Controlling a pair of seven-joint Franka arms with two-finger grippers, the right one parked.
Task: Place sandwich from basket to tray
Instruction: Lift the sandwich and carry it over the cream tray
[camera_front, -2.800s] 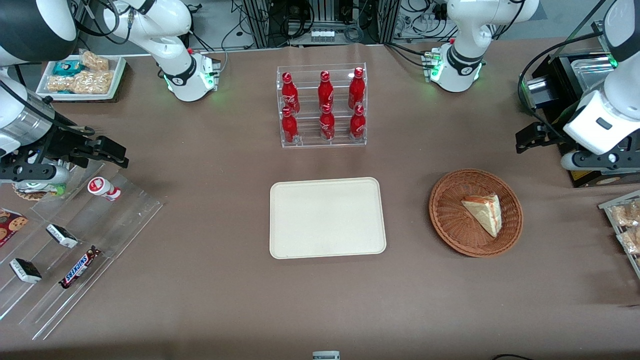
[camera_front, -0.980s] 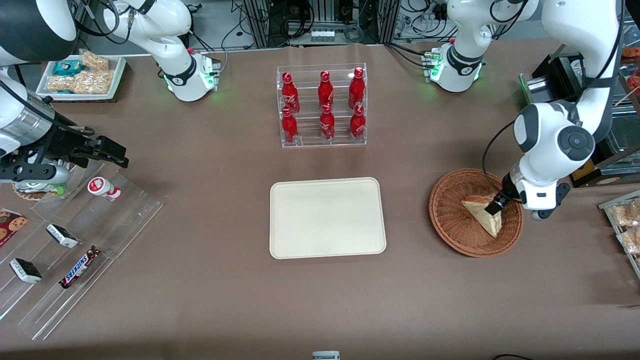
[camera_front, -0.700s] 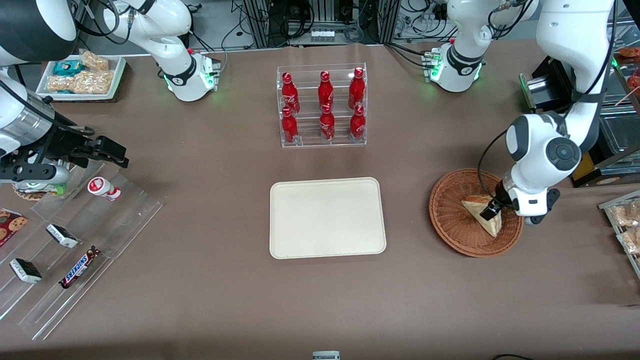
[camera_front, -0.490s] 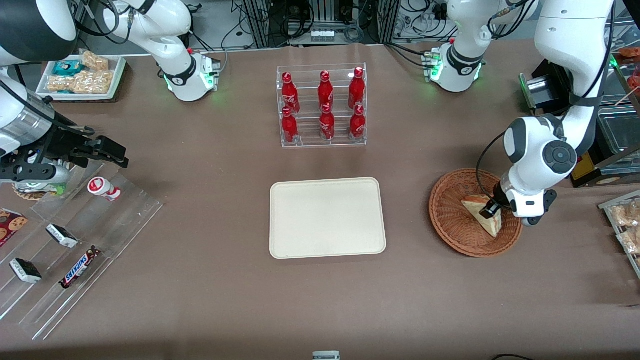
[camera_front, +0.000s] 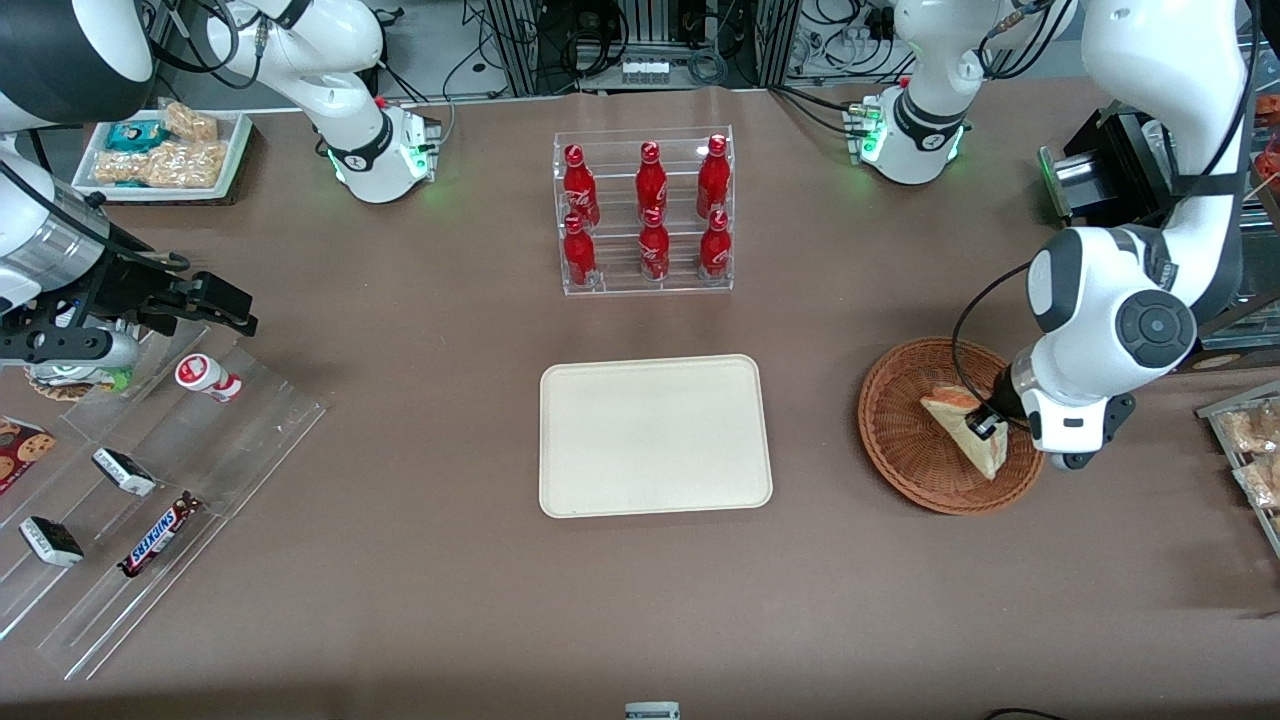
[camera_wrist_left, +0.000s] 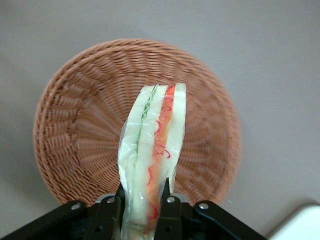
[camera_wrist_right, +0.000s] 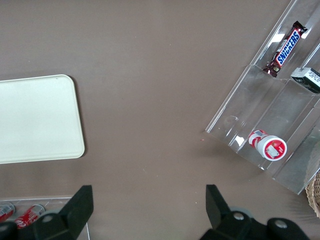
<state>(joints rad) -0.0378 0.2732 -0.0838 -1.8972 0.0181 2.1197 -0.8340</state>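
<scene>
Brown matte tabletop is filling the scene, and over its working-arm end the gripper (camera_wrist_left: 142, 207) is pinching the sandwich (camera_wrist_left: 152, 160), one black finger (camera_wrist_left: 111, 212) pressing each bread face at the wedge's wide end. Seen from the wrist, the wedge is hanging on edge over the basket (camera_wrist_left: 75, 120), its long axis running straight out from the fingers and its red-orange and pale layers showing through crinkled clear wrap. From the front, the sandwich (camera_front: 960, 425) is appearing over the round, ribbed wicker basket (camera_front: 900, 440). Toward the parked arm's end, well apart from the basket, the tray (camera_front: 655, 435) is lying flat, smooth and cream, so the carry is probably running sideways along the table.
</scene>
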